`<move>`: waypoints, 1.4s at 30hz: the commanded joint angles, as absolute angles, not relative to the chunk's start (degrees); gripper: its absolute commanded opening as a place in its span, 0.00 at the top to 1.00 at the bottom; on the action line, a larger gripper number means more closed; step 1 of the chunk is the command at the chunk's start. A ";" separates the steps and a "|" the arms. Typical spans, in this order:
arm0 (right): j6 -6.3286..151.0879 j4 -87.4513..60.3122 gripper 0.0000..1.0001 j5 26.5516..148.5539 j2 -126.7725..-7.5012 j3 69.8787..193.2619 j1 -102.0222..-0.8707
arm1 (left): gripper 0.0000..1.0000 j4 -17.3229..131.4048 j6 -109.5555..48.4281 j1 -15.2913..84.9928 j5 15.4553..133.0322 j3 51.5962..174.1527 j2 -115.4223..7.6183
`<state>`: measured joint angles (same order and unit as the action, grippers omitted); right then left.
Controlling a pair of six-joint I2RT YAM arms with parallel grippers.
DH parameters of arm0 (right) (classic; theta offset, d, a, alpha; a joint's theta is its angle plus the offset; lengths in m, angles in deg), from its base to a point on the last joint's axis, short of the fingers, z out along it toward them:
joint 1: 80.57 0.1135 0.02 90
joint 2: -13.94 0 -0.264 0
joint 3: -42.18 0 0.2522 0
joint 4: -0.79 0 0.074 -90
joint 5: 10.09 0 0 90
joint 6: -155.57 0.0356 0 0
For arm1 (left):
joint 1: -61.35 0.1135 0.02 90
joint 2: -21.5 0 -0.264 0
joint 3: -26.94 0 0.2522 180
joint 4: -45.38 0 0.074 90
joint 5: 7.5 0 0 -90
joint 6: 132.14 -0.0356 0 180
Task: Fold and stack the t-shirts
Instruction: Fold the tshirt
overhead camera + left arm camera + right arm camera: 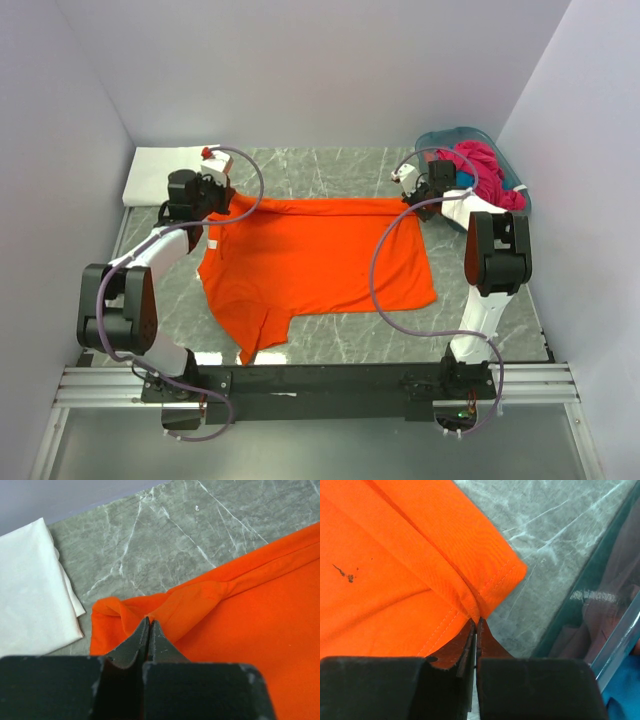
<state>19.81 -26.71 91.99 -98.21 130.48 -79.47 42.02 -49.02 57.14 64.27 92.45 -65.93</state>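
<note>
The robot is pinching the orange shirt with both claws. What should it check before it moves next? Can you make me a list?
1. Left gripper shut on the orange t-shirt: ok.
2. Right gripper shut on the shirt's corner: ok.
3. Edge between the two grips runs straight: ok.
4. Cloth smooth all over: not ok, it is bunched by the left gripper.
5. Folded white t-shirt out of the way: ok, bare table shows between it and the orange one.
6. Basket apart from the held corner: ok, but close.
</note>
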 commanded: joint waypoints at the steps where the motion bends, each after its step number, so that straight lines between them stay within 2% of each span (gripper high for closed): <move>1: 19.33 -26.33 0.96 92.04 -93.81 129.94 -79.96 | 1.00 41.74 -50.05 57.22 62.82 91.86 -63.40; 26: 17.49 -26.25 0.92 91.34 -93.29 127.22 -80.05 | 1.00 43.50 -50.40 57.22 62.55 90.45 -61.73; 32: 15.82 -27.47 0.87 92.22 -92.32 126.34 -80.22 | 1.00 43.76 -50.41 57.22 62.55 89.92 -61.73; 38: 14.68 -29.23 0.76 94.15 -90.03 125.72 -81.98 | 1.00 44.38 -50.67 57.22 62.90 89.66 -61.38; 42: 13.63 -30.55 0.75 96.69 -87.40 124.58 -82.94 | 1.00 44.47 -51.02 57.22 62.82 89.13 -60.59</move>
<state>15.24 -29.25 93.82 -91.90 125.63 -81.94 45.04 -50.04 57.14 63.89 89.61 -63.57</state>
